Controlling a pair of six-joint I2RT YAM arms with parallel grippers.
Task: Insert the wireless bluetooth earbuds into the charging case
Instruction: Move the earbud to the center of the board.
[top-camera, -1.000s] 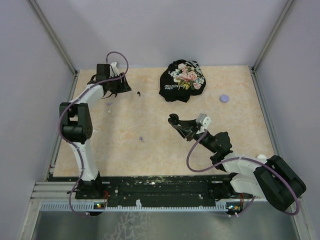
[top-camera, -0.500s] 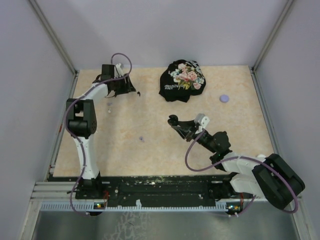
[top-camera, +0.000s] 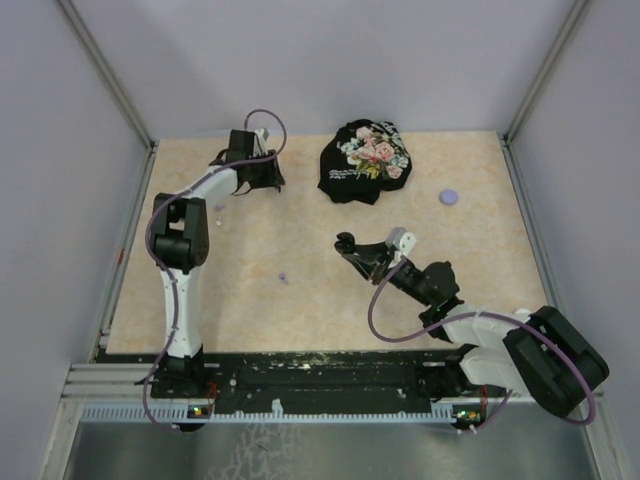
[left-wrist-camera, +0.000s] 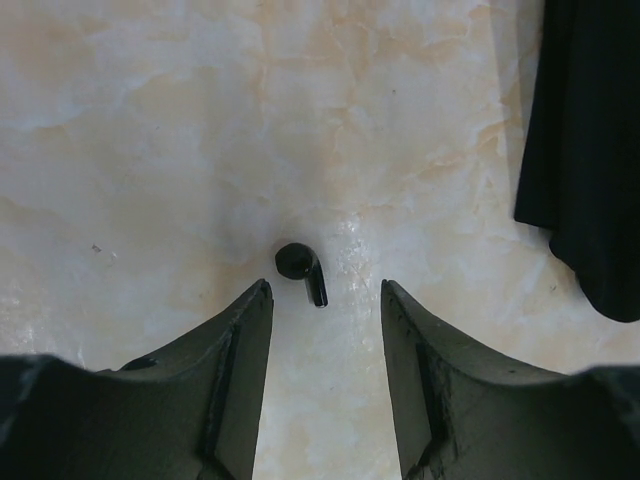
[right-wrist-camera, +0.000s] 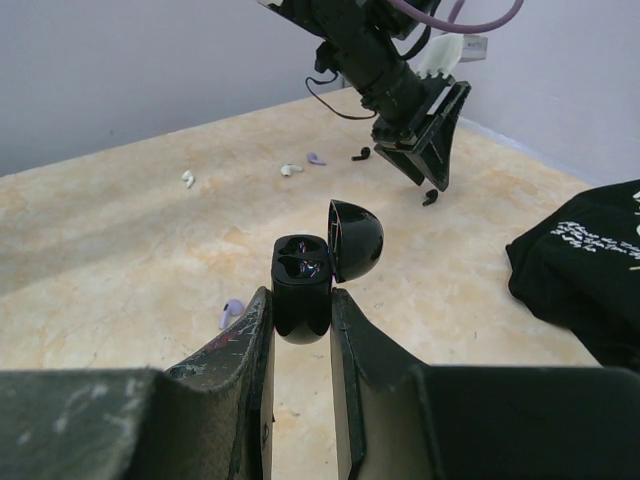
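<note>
My left gripper (top-camera: 266, 178) is open at the far left of the table, its fingertips (left-wrist-camera: 258, 300) straddling the space just short of a black earbud (left-wrist-camera: 300, 268) that lies on the table, not touching it. A second black earbud (right-wrist-camera: 360, 153) lies to the left of it. My right gripper (top-camera: 355, 250) is shut on the black charging case (right-wrist-camera: 303, 285), held upright above the table's middle with its lid (right-wrist-camera: 355, 240) open and both sockets empty. A lavender earbud (right-wrist-camera: 231, 313) lies near the case. Pale earbuds (right-wrist-camera: 290, 169) lie further left.
A black floral cloth (top-camera: 365, 160) lies at the far middle, close to the right of my left gripper; its edge shows in the left wrist view (left-wrist-camera: 590, 150). A lavender puck (top-camera: 449, 197) sits at the far right. The table's back wall is just beyond the left gripper.
My left gripper has moved right along the far edge and now stands over the black earbud. The right gripper with the case has barely moved.
</note>
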